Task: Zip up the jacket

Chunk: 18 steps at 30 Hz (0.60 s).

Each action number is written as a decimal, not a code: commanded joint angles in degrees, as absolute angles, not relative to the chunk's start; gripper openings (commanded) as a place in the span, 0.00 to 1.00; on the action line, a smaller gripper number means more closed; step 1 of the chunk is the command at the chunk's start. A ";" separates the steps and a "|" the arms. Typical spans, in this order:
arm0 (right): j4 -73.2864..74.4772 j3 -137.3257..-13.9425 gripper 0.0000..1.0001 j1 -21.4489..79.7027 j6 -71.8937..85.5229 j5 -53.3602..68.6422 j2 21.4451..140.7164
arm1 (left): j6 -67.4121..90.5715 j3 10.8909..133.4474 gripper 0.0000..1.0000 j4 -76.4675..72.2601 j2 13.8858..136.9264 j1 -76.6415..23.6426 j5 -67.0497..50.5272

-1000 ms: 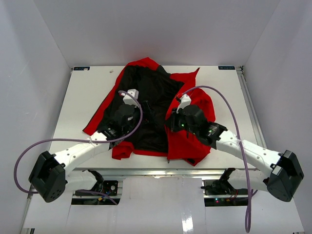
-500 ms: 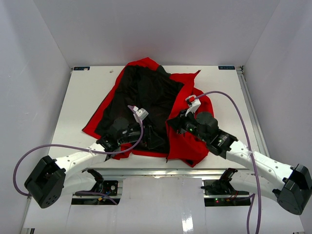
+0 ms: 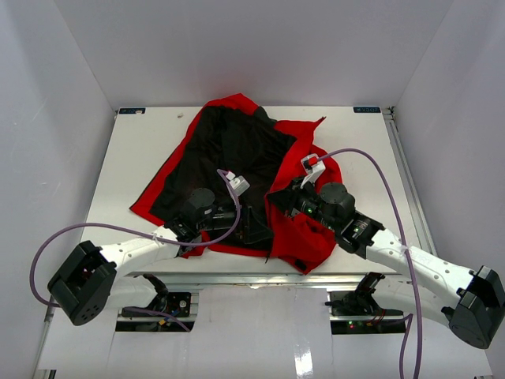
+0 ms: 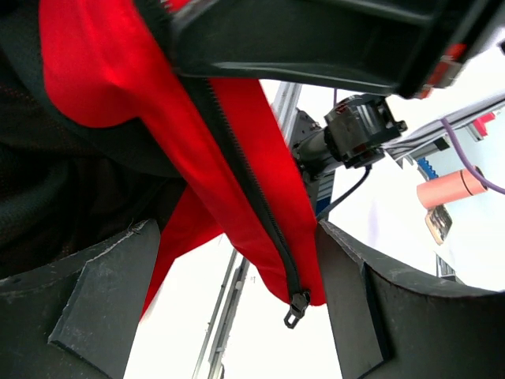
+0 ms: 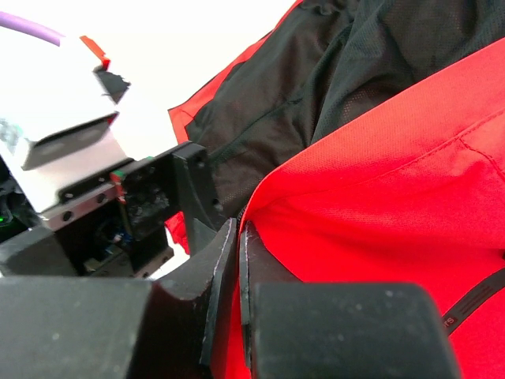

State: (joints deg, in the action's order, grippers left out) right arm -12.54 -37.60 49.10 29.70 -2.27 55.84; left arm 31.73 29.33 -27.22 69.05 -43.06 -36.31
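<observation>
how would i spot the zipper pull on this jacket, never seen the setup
Find the red jacket spread open on the white table, then follow the dark zipper down its lifted red front edge to the near corner. The zipper pull is the small dark tab dangling below the hem.

- Jacket [image 3: 304,241] shell: red woven cloth, smooth and thin, with a faint sheen where light hits the folds.
- Lining [image 5: 355,71]: black open mesh, matt and slightly rough.
- Zipper [image 4: 252,189]: dark cloth tape with fine dark teeth. The pull [image 4: 296,308] is dark and dull; metal or plastic, cannot tell.
- Left fingers [image 4: 87,316]: black plastic, matt and grainy, with a rough edge along the top.
- Right fingers [image 5: 347,332]: the same black matt plastic, speckled.
- Arm link [image 3: 422,257]: white plastic shell, smooth and semi-glossy.
- Cable [image 5: 28,25]: purple sheath, smooth.
- Desk [image 3: 134,142]: white top, smooth and matt.
</observation>
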 commanded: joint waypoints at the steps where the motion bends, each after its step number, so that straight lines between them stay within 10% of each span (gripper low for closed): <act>1: -18.99 -37.33 0.08 49.17 30.78 -0.62 55.64 | 30.63 31.87 0.89 -26.59 69.79 -43.51 -34.49; 18: -18.90 -35.68 0.27 49.20 30.38 -1.51 55.37 | 31.04 32.89 0.13 -26.37 70.25 -43.61 -34.82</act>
